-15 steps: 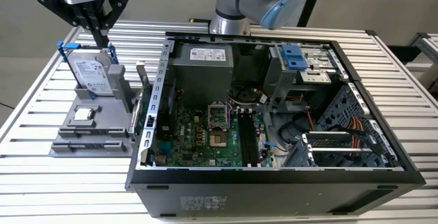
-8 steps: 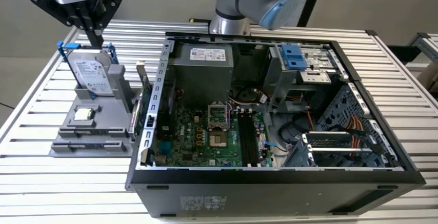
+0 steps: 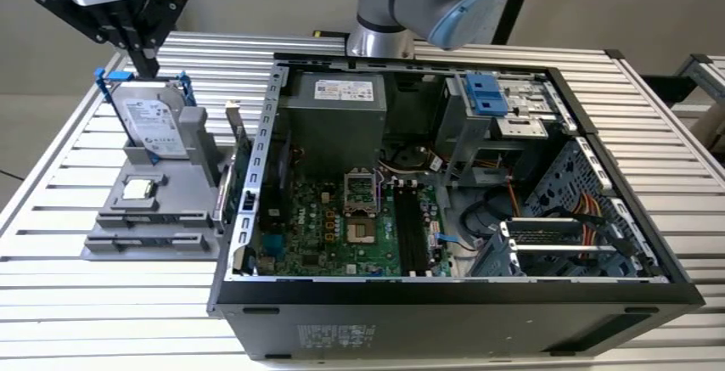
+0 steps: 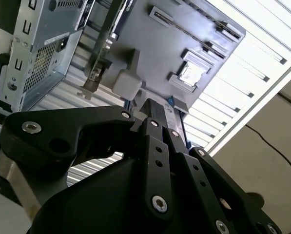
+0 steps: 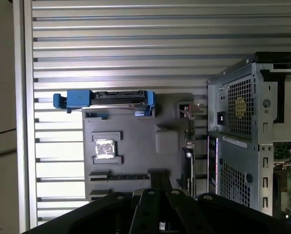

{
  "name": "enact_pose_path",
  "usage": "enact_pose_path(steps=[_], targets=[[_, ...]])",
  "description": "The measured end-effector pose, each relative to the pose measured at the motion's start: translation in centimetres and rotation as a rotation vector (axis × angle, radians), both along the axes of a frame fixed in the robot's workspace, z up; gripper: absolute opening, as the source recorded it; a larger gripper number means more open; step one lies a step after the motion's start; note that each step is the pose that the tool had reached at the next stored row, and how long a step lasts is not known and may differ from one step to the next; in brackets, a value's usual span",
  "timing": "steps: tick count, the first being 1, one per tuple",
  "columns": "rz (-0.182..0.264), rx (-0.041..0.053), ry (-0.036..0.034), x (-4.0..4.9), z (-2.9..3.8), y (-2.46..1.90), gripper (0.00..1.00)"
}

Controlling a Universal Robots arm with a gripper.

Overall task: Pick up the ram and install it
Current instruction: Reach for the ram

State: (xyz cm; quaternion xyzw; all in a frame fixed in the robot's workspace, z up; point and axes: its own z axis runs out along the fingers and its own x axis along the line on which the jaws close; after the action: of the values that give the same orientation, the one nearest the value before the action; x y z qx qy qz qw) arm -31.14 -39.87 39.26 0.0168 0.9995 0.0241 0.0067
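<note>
Standing edgewise, the ram (image 3: 230,176) (thin, greenish) sits apart from the gripper (image 3: 145,64).

The computer case (image 3: 453,299) lies open on the worktop (image 3: 46,303), at the exterior view's right. The fixture (image 3: 153,235) sits just beside it, at the left. On the fixture, the hard drive (image 3: 153,120) stands upright at the rear; the processor chip (image 3: 138,188) lies before it. The tool (image 3: 142,57) hangs above the hard drive.
</note>
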Motion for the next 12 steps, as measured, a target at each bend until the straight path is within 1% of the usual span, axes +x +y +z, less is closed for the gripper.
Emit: enact_pose_path(steps=[12], targets=[[0.004,0.0,0.0,-1.74,0.0,0.0,0.0]])
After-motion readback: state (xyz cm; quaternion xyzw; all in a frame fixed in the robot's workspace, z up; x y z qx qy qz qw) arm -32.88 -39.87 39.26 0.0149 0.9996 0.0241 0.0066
